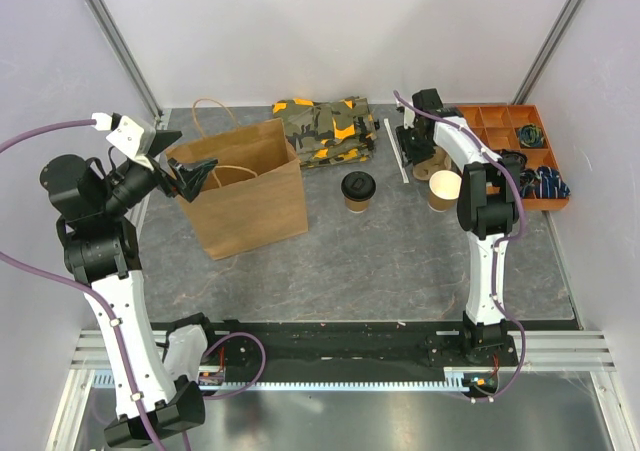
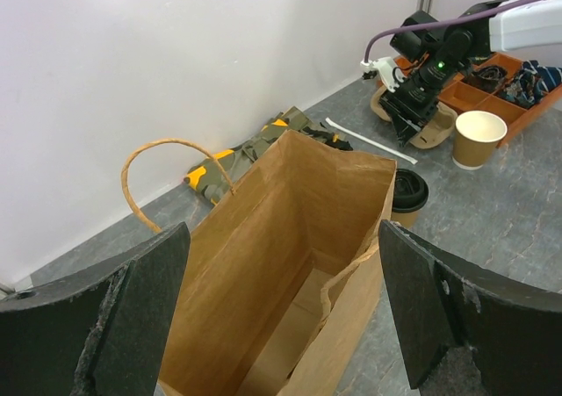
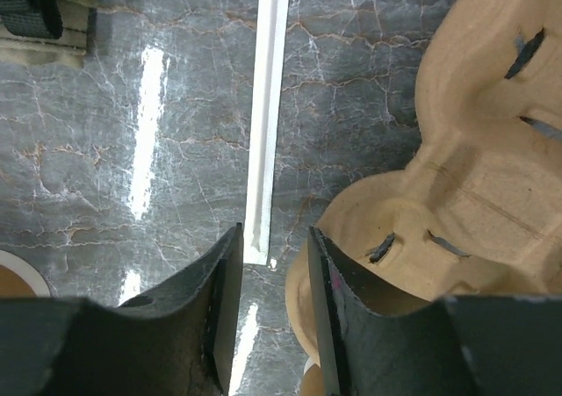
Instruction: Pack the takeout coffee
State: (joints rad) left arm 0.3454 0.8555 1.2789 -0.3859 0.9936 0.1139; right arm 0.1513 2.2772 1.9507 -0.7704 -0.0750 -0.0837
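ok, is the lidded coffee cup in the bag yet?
No, the lidded coffee cup stands on the table to the right of the paper bag, outside it.

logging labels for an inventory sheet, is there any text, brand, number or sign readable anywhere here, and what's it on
No readable text in any view.
paper bag: plain on the sides that show.
takeout coffee: cup wall plain; any marks on the lid are too small to read.
lidless cup, pulp carrier, white strip: blank.
camouflage cloth: pattern only, no letters.
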